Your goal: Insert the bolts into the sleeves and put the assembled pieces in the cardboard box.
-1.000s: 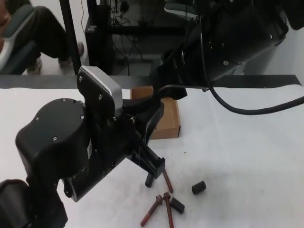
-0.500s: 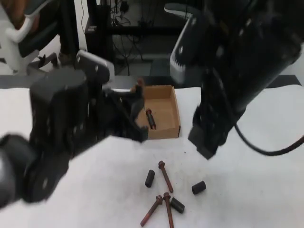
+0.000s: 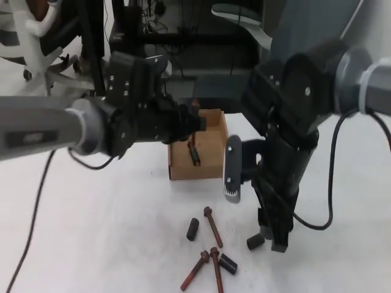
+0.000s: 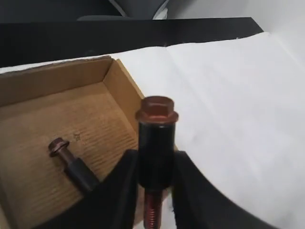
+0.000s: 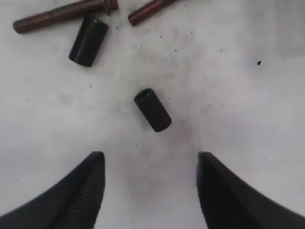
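High view: bench cloth point(image 3: 122, 232) bright, evenly lit, diffuse light from above; room behind dim by comparison. We see only faint, soft-edged shadows by the loose bolts point(image 3: 212, 226) and sleeves point(image 3: 192, 229). Grey link point(image 3: 36, 131) of left arm looks smeared. Metal plate point(image 3: 232, 168) on right arm catches the light.

Left wrist view: cloth beyond the cardboard box point(image 4: 57, 124) nearly washed out. Box floor well lit, inner wall shaded. Dull sheen on held bolt point(image 4: 157, 109) head. Fingers of left gripper point(image 4: 155, 162) dark, v. little surface detail.

Right wrist view: flat light, pale highlight along nearest sleeve point(image 5: 152, 109), greyer patch of cloth btw. fingers of right gripper point(image 5: 151, 157).
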